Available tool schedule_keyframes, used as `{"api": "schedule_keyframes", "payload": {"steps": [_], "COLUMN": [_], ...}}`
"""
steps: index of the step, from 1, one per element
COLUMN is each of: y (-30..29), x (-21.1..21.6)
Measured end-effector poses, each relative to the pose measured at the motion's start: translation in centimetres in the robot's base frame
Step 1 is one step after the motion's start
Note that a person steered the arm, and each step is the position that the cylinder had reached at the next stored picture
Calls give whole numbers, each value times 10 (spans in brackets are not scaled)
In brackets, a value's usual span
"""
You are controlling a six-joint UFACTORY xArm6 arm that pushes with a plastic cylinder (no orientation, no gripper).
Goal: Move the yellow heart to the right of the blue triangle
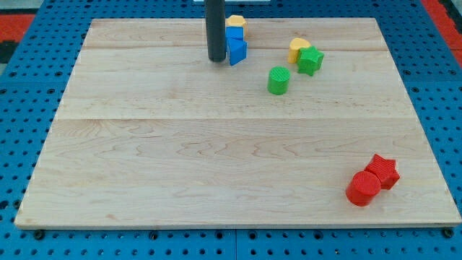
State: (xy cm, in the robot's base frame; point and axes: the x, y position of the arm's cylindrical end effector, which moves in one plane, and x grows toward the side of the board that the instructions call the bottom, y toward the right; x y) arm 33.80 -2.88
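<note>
1. The board (144, 180) is pale wood, filling most of the view, on a blue pegboard (22, 144).
2. The rod (215, 29) comes down from the view's top, dark and upright; my tip (216, 59) rests on the board at the left edge of the blue triangle (237, 51), touching it or nearly so (the gap is too small to tell). The rod has no fingers, so nothing spreads or pinches.
3. The red cylinder (362, 188) and red star (383, 171) sit touching near the view's bottom right corner, well apart from everything else.
4. The green cylinder (279, 80) stands alone right of centre, near the top.
5. The green star (311, 61) is just up and right of it, touching the yellow heart (298, 48).
6. The yellow heart lies behind the green star's left side, well to the right of the blue triangle.
7. A blue cube (234, 34) sits just behind the triangle, and a yellow block (236, 22) behind that (shape unclear).
</note>
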Motion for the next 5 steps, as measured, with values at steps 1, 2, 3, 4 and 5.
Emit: {"api": "schedule_keyframes", "payload": {"steps": [1, 2, 3, 4, 5], "y": [47, 97, 97, 130, 206], "x": [17, -16, -74, -102, -70]}}
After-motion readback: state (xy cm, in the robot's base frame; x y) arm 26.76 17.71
